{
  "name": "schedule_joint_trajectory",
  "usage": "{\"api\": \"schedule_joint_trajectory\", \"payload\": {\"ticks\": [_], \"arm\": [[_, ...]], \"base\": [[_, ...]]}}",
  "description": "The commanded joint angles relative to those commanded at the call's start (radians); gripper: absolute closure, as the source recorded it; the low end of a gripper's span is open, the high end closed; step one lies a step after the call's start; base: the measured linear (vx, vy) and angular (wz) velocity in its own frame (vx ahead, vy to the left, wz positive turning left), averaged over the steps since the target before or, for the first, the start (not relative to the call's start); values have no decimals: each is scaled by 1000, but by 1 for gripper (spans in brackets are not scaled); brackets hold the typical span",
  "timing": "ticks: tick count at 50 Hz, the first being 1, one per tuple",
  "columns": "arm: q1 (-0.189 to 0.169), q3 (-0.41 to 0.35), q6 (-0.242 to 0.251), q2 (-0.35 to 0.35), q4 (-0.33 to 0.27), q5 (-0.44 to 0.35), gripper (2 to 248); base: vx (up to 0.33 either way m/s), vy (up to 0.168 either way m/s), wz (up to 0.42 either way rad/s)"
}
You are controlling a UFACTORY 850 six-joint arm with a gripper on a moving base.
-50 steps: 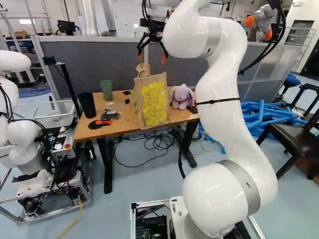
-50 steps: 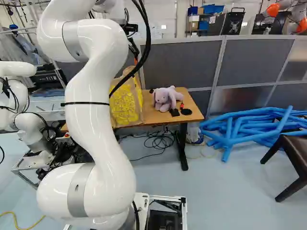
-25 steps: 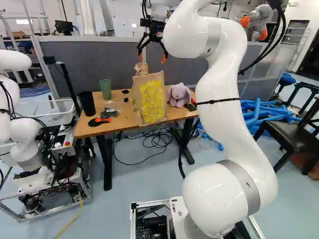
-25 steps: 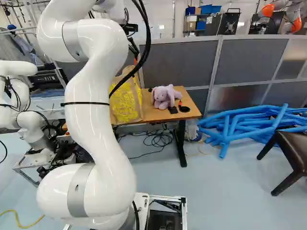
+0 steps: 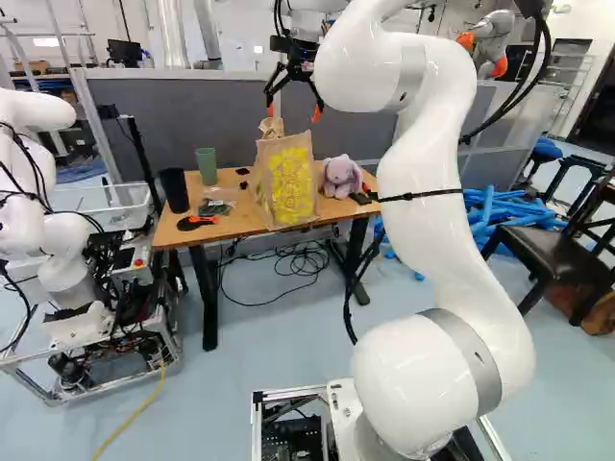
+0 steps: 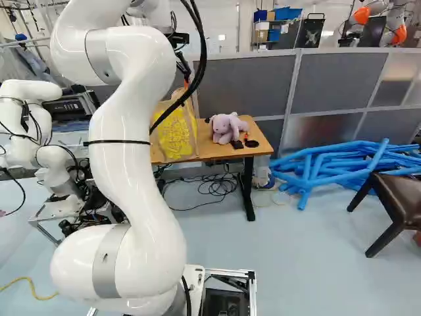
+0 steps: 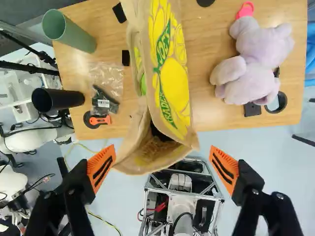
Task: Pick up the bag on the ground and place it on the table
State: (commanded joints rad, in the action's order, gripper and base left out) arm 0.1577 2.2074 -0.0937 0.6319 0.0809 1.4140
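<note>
My gripper (image 5: 293, 112) hangs above the tabletop, near the bag's top, in the left base view. The brown paper bag (image 5: 293, 187) with yellow print stands upright on the wooden table (image 5: 231, 223). From the wrist, the gripper (image 7: 163, 164) is open, its orange-padded fingers wide apart with nothing gripped. The bag (image 7: 172, 73) lies ahead of them, its open mouth towards the gap, and neither finger appears to touch it. In the right base view my arm and its cables partly cover the bag (image 6: 179, 135).
On the table are a purple plush toy (image 5: 342, 177), a green cup (image 5: 207, 166), a black cup (image 5: 175, 190) and an orange-black tool (image 5: 196, 222). Another robot (image 5: 62, 250) stands at the left. Blue tubes (image 6: 329, 168) and a dark chair (image 6: 401, 204) are at the right.
The base has moved, backing off slightly: the table looks a little farther away and the chair has shifted left in both base views. Arm, open gripper and the bag on the table show no clear change.
</note>
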Motion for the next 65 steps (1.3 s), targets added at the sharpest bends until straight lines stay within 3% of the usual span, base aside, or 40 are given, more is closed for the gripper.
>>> {"api": "schedule_joint_trajectory", "payload": {"ticks": [65], "arm": [[0,0,0,0,0,0,3]], "base": [[-134,-4,-7]]}}
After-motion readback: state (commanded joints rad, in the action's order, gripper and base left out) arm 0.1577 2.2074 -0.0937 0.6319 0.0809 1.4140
